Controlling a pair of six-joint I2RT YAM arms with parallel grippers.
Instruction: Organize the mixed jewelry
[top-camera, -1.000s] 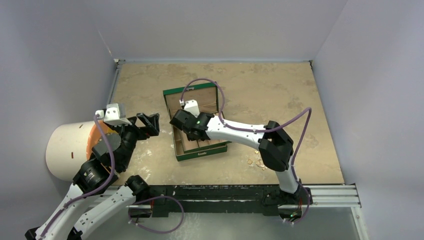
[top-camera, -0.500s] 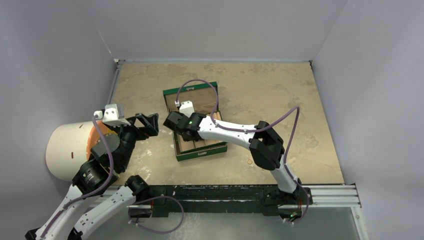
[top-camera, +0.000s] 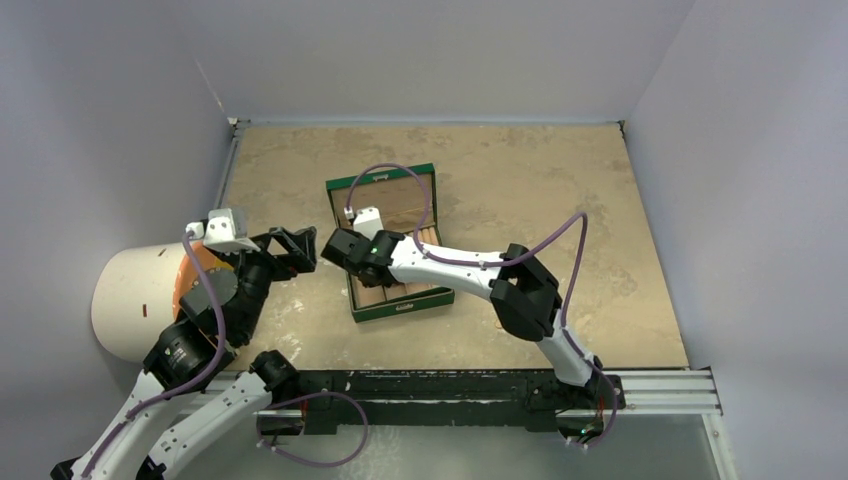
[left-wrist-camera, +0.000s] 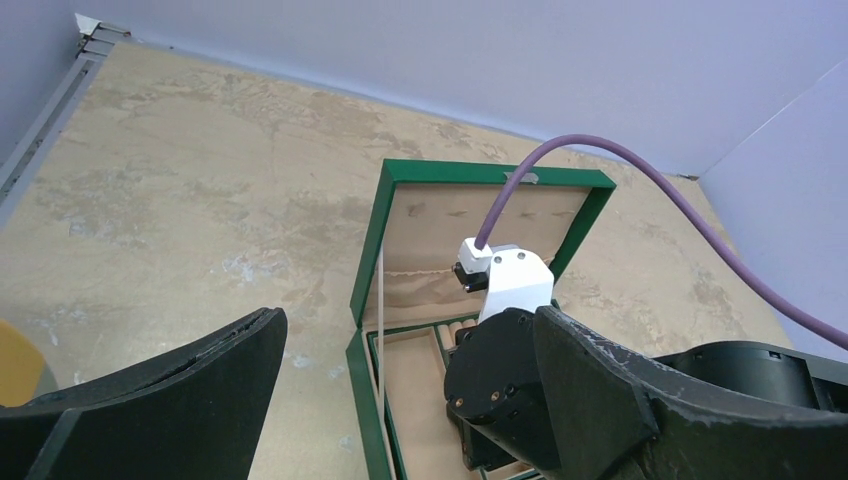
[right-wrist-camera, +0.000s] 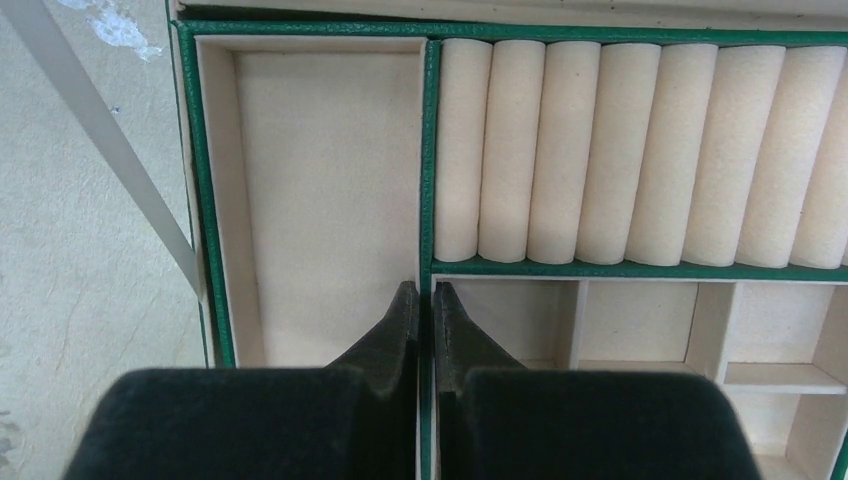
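Observation:
A green box (top-camera: 392, 311) with tan compartments lies open mid-table, its lid (left-wrist-camera: 495, 176) raised at the far side. My right gripper (top-camera: 343, 250) hangs over the box's left half, shut with nothing visible between the fingers. In the right wrist view its tips (right-wrist-camera: 425, 292) sit over the green divider (right-wrist-camera: 429, 150) between the long left compartment (right-wrist-camera: 320, 180) and the small cells, just below the row of ring rolls (right-wrist-camera: 640, 150). My left gripper (top-camera: 297, 247) stands open and empty left of the box, its fingers (left-wrist-camera: 160, 395) wide apart. The mixed jewelry is hidden from view.
A white cylinder (top-camera: 135, 295) with an orange inside stands at the left wall beside my left arm. The right arm's forearm (top-camera: 522, 297) and purple cable (top-camera: 400, 172) reach across the box. Grey walls close the table on three sides.
The right arm has moved slightly left, keeping its shut gripper over the box's left half. The left arm has stayed put.

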